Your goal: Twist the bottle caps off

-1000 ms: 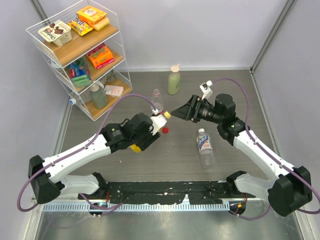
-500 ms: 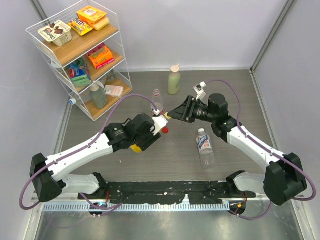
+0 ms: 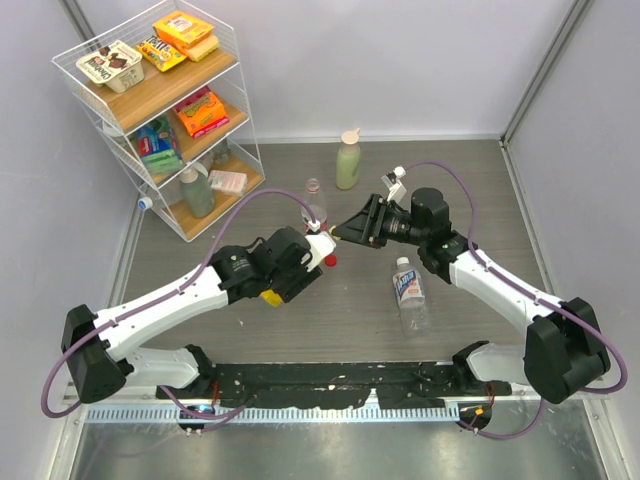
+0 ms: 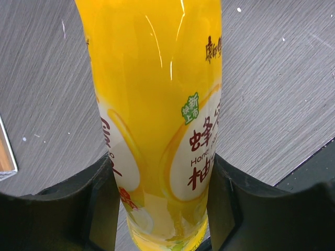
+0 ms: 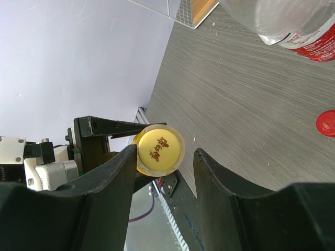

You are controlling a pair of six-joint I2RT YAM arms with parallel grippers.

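Note:
My left gripper (image 3: 305, 258) is shut on a yellow juice bottle (image 4: 157, 104), held tilted above the table. Its yellow cap (image 5: 159, 148) sits between the fingers of my right gripper (image 3: 343, 229), which is open; one finger touches the cap and the other stands apart from it. A red cap (image 3: 329, 260) lies loose on the table, and it also shows in the right wrist view (image 5: 327, 123). A clear bottle with a red label (image 3: 315, 200) stands behind it. A clear water bottle (image 3: 409, 292) lies on its side with a pale cap (image 3: 402, 263) on it.
A pale green bottle with a beige cap (image 3: 348, 160) stands at the back. A white wire shelf (image 3: 150, 100) with snacks and bottles fills the back left. A black rail (image 3: 330, 378) runs along the near edge between the arm bases.
My right gripper has moved left toward the juice bottle, and its fingers now straddle the yellow cap. The left gripper has stayed still with the bottle.

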